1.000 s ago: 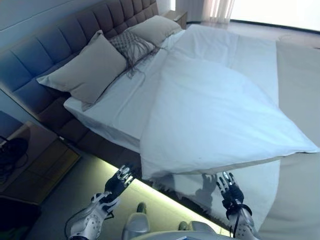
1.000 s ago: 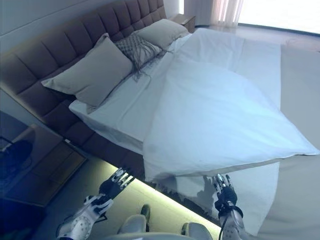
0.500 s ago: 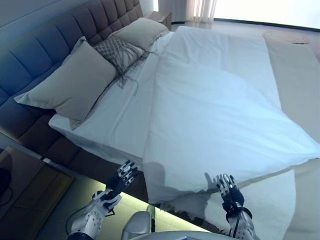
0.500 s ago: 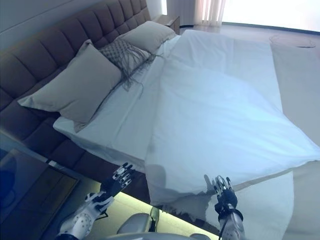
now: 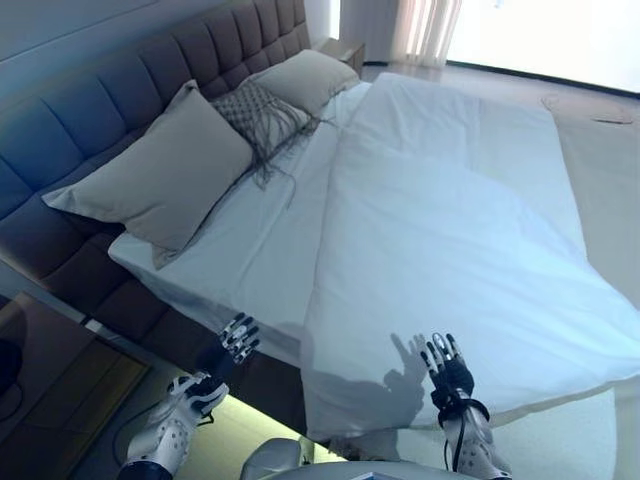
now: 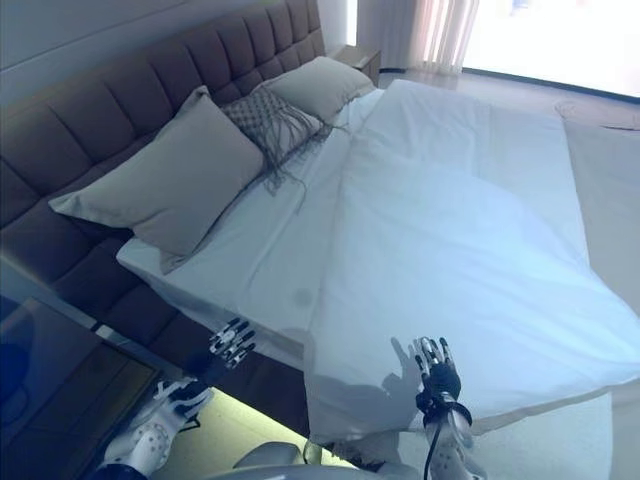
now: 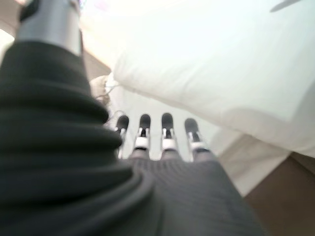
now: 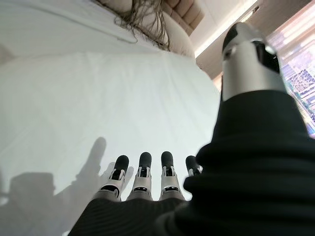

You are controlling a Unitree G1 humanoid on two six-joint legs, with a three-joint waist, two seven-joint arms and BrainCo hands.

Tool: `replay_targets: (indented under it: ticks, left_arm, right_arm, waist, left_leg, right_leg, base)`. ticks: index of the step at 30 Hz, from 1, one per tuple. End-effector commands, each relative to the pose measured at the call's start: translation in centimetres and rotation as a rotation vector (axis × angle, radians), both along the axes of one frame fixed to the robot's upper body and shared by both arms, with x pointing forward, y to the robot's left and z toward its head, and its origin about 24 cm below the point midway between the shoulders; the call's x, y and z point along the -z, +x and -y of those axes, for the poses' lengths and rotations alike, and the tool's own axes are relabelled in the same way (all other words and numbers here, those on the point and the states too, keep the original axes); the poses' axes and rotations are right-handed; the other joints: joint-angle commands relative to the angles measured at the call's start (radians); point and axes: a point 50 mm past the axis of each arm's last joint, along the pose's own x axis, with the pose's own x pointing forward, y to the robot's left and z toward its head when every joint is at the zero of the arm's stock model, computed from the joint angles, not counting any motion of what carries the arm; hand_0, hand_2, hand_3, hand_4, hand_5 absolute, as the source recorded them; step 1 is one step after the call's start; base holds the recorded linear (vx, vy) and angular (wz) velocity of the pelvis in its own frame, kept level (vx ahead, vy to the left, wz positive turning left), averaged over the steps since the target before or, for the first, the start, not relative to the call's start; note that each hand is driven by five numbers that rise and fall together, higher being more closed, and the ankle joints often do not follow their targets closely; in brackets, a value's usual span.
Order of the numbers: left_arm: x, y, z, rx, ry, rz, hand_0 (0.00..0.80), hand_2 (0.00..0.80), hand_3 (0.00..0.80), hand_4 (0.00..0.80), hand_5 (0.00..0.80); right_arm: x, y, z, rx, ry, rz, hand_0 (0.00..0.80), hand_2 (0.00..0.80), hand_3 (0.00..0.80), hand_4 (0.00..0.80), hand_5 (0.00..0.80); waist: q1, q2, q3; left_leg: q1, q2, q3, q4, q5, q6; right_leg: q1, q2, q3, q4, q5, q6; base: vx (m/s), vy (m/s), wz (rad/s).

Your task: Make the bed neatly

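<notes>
A bed with a white duvet [image 5: 450, 230] lying askew over a white sheet [image 5: 250, 240]; its near edge hangs over the bed's side. Two beige pillows [image 5: 160, 165] [image 5: 310, 75] and a grey fringed cushion [image 5: 262, 112] lean on the brown tufted headboard [image 5: 110, 90]. My left hand [image 5: 232, 345] is open, held beside the bed's near side below the sheet's edge; its own view [image 7: 162, 132] shows straight fingers and the pillow past them. My right hand [image 5: 447, 368] is open, fingers straight over the duvet's near edge; it also shows in the right wrist view [image 8: 142, 177].
A dark wooden bedside table [image 5: 50, 370] stands at the lower left. A lit strip [image 5: 245, 420] runs under the bed frame. A beige rug [image 5: 610, 150] lies on the floor past the bed, with a bright window [image 5: 540, 30] at the far end.
The camera has shifted. My right hand has moved up over the duvet's near edge. My left hand has moved slightly up beside the bed frame.
</notes>
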Motion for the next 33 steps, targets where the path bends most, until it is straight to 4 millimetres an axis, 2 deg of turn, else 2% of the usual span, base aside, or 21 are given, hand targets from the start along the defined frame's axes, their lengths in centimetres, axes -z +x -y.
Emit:
replay_targets:
  ticks: [1,3,4,5,6,7,9,11,14,18,20,22,23,24,26,28,29,30,31,32,33]
  left_arm:
    - [-2.2,0.7,-0.3,-0.047,-0.025,0.131,0.000,0.000,0.000,0.000,0.000]
    - [-2.3,0.6,-0.1,-0.029,-0.018,0.140,0.000,0.000,0.000,0.000,0.000]
    - [-2.5,0.8,0.0,-0.011,-0.020,0.147,0.000,0.000,0.000,0.000,0.000]
    - [-2.6,1.2,0.3,0.020,-0.016,0.157,0.000,0.000,0.000,0.000,0.000]
    - [-2.6,1.4,0.5,0.036,-0.009,0.160,0.000,0.000,0.000,0.000,0.000]
    - [-2.6,1.6,0.6,0.037,-0.006,0.159,0.000,0.000,0.000,0.000,0.000]
    - [-2.5,1.7,0.5,0.032,-0.011,0.153,0.000,0.000,0.000,0.000,0.000]
    - [-2.5,1.6,0.4,0.035,-0.003,0.145,0.000,0.000,0.000,0.000,0.000]
    - [-2.3,1.6,0.0,0.032,0.012,0.143,0.000,0.000,0.000,0.000,0.000]
    - [-2.9,2.4,0.0,0.028,0.024,0.162,0.000,0.000,0.000,0.000,0.000]
    - [-2.9,2.3,0.0,-0.002,0.010,0.161,0.000,0.000,0.000,0.000,0.000]
    - [-2.7,1.3,-0.4,-0.049,-0.022,0.157,0.000,0.000,0.000,0.000,0.000]
    - [-2.4,0.6,-0.6,-0.068,-0.019,0.156,0.000,0.000,0.000,0.000,0.000]
    - [-2.1,-0.2,-0.9,-0.085,-0.018,0.150,0.000,0.000,0.000,0.000,0.000]
    - [-1.8,-0.6,-1.0,-0.098,-0.030,0.125,0.000,0.000,0.000,0.000,0.000]
    - [-2.0,0.3,-0.7,-0.056,-0.039,0.140,0.000,0.000,0.000,0.000,0.000]
    - [-2.2,0.8,-0.2,-0.016,-0.021,0.145,0.000,0.000,0.000,0.000,0.000]
    - [-2.2,0.9,-0.1,-0.003,-0.011,0.148,0.000,0.000,0.000,0.000,0.000]
    - [-2.4,1.1,0.0,0.025,0.008,0.156,0.000,0.000,0.000,0.000,0.000]
    - [-2.4,1.0,0.0,0.023,0.014,0.155,0.000,0.000,0.000,0.000,0.000]
    - [-2.4,0.8,-0.2,0.008,0.024,0.149,0.000,0.000,0.000,0.000,0.000]
  right_arm:
    - [-1.4,0.8,1.7,-0.024,-0.065,0.048,0.000,0.000,0.000,0.000,0.000]
    - [-1.5,0.6,2.1,-0.009,-0.064,0.044,0.000,0.000,0.000,0.000,0.000]
    - [-1.6,0.5,2.4,0.007,-0.064,0.049,0.000,0.000,0.000,0.000,0.000]
    - [-1.7,0.6,3.0,0.034,-0.070,0.064,0.000,0.000,0.000,0.000,0.000]
    - [-1.8,0.7,3.2,0.053,-0.072,0.071,0.000,0.000,0.000,0.000,0.000]
    - [-1.8,0.8,3.4,0.070,-0.069,0.072,0.000,0.000,0.000,0.000,0.000]
    - [-1.7,0.8,3.7,0.118,-0.047,0.051,0.000,0.000,0.000,0.000,0.000]
    - [-1.3,0.2,4.0,0.158,-0.046,0.028,0.000,0.000,0.000,0.000,0.000]
    - [-0.8,-0.6,3.9,0.163,-0.037,0.013,0.000,0.000,0.000,0.000,0.000]
    - [-0.4,-0.9,3.4,0.130,-0.028,0.006,0.000,0.000,0.000,0.000,0.000]
    - [-0.3,-0.5,3.0,0.108,-0.026,-0.014,0.000,0.000,0.000,0.000,0.000]
    - [-0.5,0.3,2.9,0.065,-0.033,-0.025,0.000,0.000,0.000,0.000,0.000]
    - [-0.7,0.7,2.8,0.039,-0.041,-0.025,0.000,0.000,0.000,0.000,0.000]
    - [-1.0,1.2,2.9,0.018,-0.050,-0.017,0.000,0.000,0.000,0.000,0.000]
    - [-1.4,1.4,3.4,0.025,-0.064,-0.003,0.000,0.000,0.000,0.000,0.000]
    - [-1.9,1.4,4.2,0.070,-0.071,0.027,0.000,0.000,0.000,0.000,0.000]
    - [-1.8,1.1,4.6,0.109,-0.071,0.026,0.000,0.000,0.000,0.000,0.000]
    - [-1.7,1.0,4.8,0.123,-0.071,0.027,0.000,0.000,0.000,0.000,0.000]
    - [-1.6,0.8,4.8,0.143,-0.076,0.028,0.000,0.000,0.000,0.000,0.000]
    - [-1.7,0.7,4.7,0.144,-0.082,0.026,0.000,0.000,0.000,0.000,0.000]
    - [-1.9,0.7,4.6,0.141,-0.081,0.026,0.000,0.000,0.000,0.000,0.000]
  waist:
    - [0.005,0.013,0.008]
    - [0.021,0.006,0.015]
    - [0.022,0.003,0.020]
    - [0.018,-0.003,0.028]
    - [0.015,-0.008,0.031]
    - [0.011,-0.007,0.031]
    - [0.000,-0.009,0.024]
    - [-0.011,-0.009,0.013]
    - [-0.040,0.004,0.005]
    - [-0.050,0.011,0.004]
    - [-0.037,0.002,0.007]
    - [-0.005,-0.005,0.026]
    - [0.017,-0.006,0.037]
    - [0.029,-0.006,0.039]
    - [0.028,0.003,0.046]
    - [0.021,0.005,0.057]
    - [0.017,0.004,0.056]
    - [0.015,0.002,0.055]
    - [0.008,0.001,0.055]
    - [0.000,0.011,0.059]
    - [-0.009,0.018,0.061]
  left_leg:
    - [-0.085,0.003,-0.042,0.013,0.071,-0.018]
    - [-0.126,0.019,-0.021,0.024,0.087,-0.038]
    - [-0.145,0.034,0.013,0.040,0.089,-0.048]
    - [-0.172,0.063,0.070,0.082,0.080,-0.063]
    - [-0.182,0.077,0.097,0.111,0.064,-0.069]
    - [-0.186,0.082,0.104,0.119,0.057,-0.071]
    - [-0.169,0.078,0.111,0.119,0.032,-0.054]
    - [-0.129,0.061,0.117,0.099,0.015,-0.025]
    - [-0.068,0.053,0.134,0.079,-0.010,0.000]
    - [-0.045,0.051,0.132,0.068,-0.017,0.001]
    - [-0.052,0.050,0.113,0.084,-0.019,-0.012]
    - [-0.083,0.071,0.019,0.150,0.015,-0.055]
    - [-0.089,0.084,-0.060,0.164,0.031,-0.075]
    - [-0.081,0.093,-0.077,0.130,0.019,-0.079]
    - [-0.077,0.120,-0.029,0.101,0.040,-0.091]
    - [-0.124,0.141,0.029,0.112,0.049,-0.105]
    - [-0.136,0.142,0.058,0.115,0.038,-0.098]
    - [-0.136,0.136,0.063,0.113,0.034,-0.092]
    - [-0.120,0.117,0.063,0.105,0.020,-0.072]
    - [-0.097,0.105,0.062,0.103,0.006,-0.051]
    - [-0.076,0.097,0.068,0.108,-0.011,-0.035]
  right_leg:
    - [0.067,0.064,-0.033,-0.102,0.154,0.002]
    - [0.100,0.070,-0.054,-0.149,0.134,0.005]
    - [0.116,0.067,-0.074,-0.164,0.124,0.002]
    - [0.133,0.056,-0.101,-0.178,0.113,0.000]
    - [0.140,0.042,-0.118,-0.179,0.108,0.001]
    - [0.145,0.035,-0.118,-0.168,0.100,0.004]
    - [0.144,0.017,-0.109,-0.123,0.102,0.016]
    - [0.123,-0.013,-0.097,-0.033,0.152,0.028]
    - [0.066,-0.034,-0.079,0.080,0.200,0.024]
    - [0.056,-0.027,-0.080,0.048,0.177,0.009]
    - [0.068,-0.016,-0.103,-0.013,0.151,0.005]
    - [0.088,-0.008,-0.086,-0.084,0.131,-0.002]
    - [0.097,0.003,-0.066,-0.116,0.113,-0.001]
    - [0.097,0.005,-0.060,-0.138,0.112,0.005]
    - [0.106,0.005,-0.071,-0.148,0.110,0.012]
    - [0.122,-0.018,-0.094,-0.147,0.105,0.022]
    - [0.129,-0.038,-0.110,-0.126,0.102,0.029]
    - [0.127,-0.048,-0.112,-0.110,0.107,0.034]
    - [0.093,-0.070,-0.111,-0.034,0.136,0.047]
    - [0.035,-0.090,-0.108,0.101,0.167,0.047]
    - [-0.015,-0.107,-0.100,0.185,0.174,0.035]
  base:
    - [0.017,-0.069,-0.07]
    - [-0.054,-0.054,0.11]
    - [-0.094,-0.039,0.24]
    - [-0.083,-0.016,0.43]
    - [-0.040,0.016,0.68]
    - [0.026,0.059,0.76]
    - [0.117,0.137,0.33]
    - [0.161,0.181,0.12]
    - [0.126,0.137,-0.08]
    - [0.034,0.013,0.01]
    - [-0.014,-0.056,-0.02]
    - [-0.005,-0.047,-0.19]
    - [0.001,0.007,-0.45]
    - [-0.002,0.039,-0.69]
    - [-0.069,0.102,-1.31]
    - [-0.111,0.146,-0.47]
    - [-0.037,0.133,0.50]
    - [0.032,0.177,0.72]
    - [0.075,0.233,0.68]
    - [0.100,0.285,0.48]
    - [0.073,0.225,0.27]
